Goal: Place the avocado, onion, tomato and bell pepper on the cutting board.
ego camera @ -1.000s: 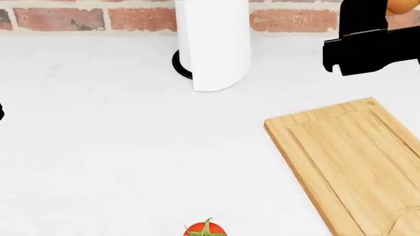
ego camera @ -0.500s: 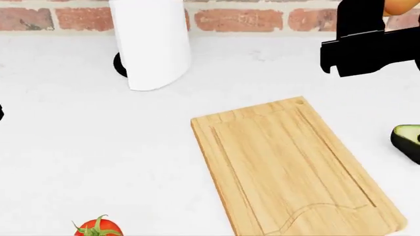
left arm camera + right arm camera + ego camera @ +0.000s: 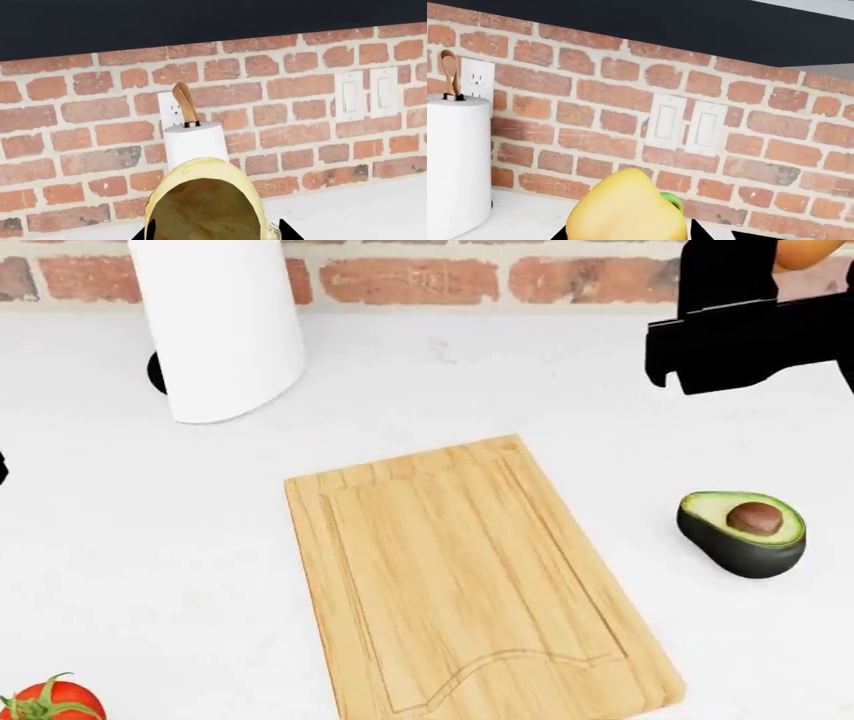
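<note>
The cutting board (image 3: 461, 580) lies bare in the middle of the white counter in the head view. The avocado (image 3: 743, 531) sits cut side up on the counter, right of the board. The tomato (image 3: 47, 705) is at the near left edge, left of the board. My left gripper (image 3: 212, 232) is shut on the onion (image 3: 203, 200), held up facing the brick wall. My right gripper (image 3: 627, 232) is shut on the bell pepper (image 3: 627, 207). In the head view, a bit of the pepper (image 3: 807, 252) shows above the black right arm (image 3: 747, 335), beyond the board's far right.
A white paper towel roll (image 3: 214, 325) on a black base stands at the back left by the brick wall (image 3: 400, 280). It also shows in the left wrist view (image 3: 195, 145) and the right wrist view (image 3: 457, 165). Wall switches (image 3: 687, 125) and an outlet (image 3: 475, 80) are on the wall.
The head view has swung to the right: the board, roll and tomato have slid left in view and the avocado has come fully into sight. The right arm holds its place in view.
</note>
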{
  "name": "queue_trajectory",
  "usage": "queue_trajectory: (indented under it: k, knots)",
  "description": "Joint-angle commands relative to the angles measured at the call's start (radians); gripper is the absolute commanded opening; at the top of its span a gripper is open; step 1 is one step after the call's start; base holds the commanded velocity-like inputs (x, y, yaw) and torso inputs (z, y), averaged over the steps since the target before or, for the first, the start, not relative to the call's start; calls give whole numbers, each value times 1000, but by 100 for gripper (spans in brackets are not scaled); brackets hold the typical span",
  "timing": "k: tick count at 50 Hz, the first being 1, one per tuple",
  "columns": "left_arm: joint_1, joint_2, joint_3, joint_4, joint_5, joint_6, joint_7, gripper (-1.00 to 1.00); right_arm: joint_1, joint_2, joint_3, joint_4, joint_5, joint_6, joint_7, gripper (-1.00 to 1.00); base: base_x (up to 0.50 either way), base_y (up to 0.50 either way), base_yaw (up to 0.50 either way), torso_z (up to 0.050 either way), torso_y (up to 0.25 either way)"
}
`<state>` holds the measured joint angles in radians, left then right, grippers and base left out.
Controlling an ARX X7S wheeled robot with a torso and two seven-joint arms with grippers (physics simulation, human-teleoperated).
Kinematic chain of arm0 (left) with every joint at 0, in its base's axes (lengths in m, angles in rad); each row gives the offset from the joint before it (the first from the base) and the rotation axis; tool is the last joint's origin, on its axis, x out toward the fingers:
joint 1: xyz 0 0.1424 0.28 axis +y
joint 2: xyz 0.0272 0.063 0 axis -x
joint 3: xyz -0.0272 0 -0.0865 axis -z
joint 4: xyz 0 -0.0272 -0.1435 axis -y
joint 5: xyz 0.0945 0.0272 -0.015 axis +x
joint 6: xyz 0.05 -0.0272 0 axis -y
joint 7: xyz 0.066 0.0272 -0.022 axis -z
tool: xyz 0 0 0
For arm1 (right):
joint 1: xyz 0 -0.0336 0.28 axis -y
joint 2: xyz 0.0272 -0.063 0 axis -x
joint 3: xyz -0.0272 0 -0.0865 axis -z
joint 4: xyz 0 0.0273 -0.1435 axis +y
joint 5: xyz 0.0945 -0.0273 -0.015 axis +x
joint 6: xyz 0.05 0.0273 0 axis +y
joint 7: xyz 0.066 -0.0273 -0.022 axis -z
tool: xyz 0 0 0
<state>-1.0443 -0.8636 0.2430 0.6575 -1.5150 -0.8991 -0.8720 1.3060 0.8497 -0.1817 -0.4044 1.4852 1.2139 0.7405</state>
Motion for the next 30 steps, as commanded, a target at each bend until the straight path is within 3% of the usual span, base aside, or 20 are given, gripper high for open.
queue_trajectory:
  k: [1,16,30]
  knots:
    - [-12,-5,-1,-4,-21,11,-19,-100,-4,-11,16,15,94,-34,-15,-100,0,0,0,0,0]
    - [-17,-14,-6,4,-32,14,-25,-100,-3,-8,12,24,95,-41,-11,-100,0,0,0,1,0]
    - [-13,-15,-5,4,-27,18,-22,-100,10,-9,2,27,97,-40,-13,-100,218,-1,0,0,1]
